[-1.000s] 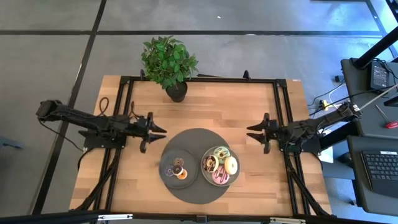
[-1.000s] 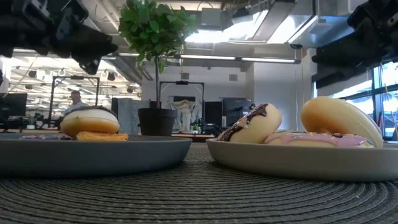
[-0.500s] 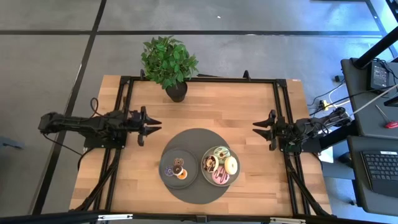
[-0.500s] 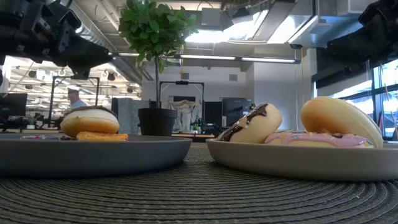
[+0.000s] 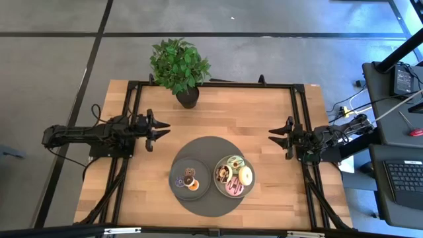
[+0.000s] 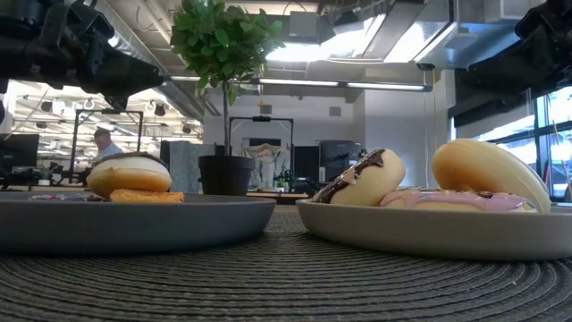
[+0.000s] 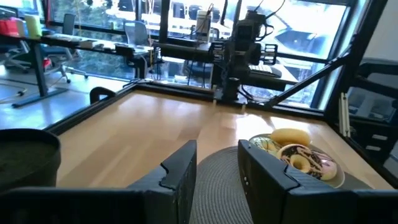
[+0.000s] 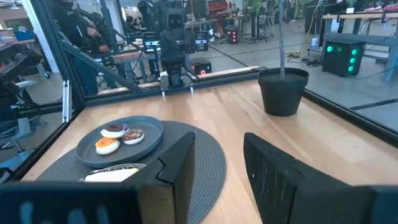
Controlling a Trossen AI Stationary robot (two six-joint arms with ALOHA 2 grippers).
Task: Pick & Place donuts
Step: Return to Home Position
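Two grey plates sit side by side on a round dark woven mat (image 5: 210,151). The left plate (image 5: 177,185) carries the mini donuts (image 5: 190,179), among them an orange one (image 5: 193,186). The right plate (image 5: 219,186) carries the larger ones: green (image 5: 234,162), cream (image 5: 245,175), chocolate (image 5: 223,174) and pink (image 5: 233,188). My left gripper (image 5: 160,129) hovers open off the mat's far left side. My right gripper (image 5: 272,135) hovers open off its far right side. In the left wrist view, the left gripper (image 7: 217,152) points across at the larger donuts (image 7: 298,158).
A potted plant (image 5: 180,66) stands at the table's far edge, left of centre; its pot (image 8: 283,90) shows in the right wrist view. A black frame rail (image 5: 211,84) borders the tabletop. Bare wood lies between each gripper and the mat. A person (image 6: 105,143) is far off in the room.
My left gripper has drawn back toward the table's left and far edges, away from the mat. My right gripper has pulled back a little toward the right edge, then held still. The donuts and plates have not moved.
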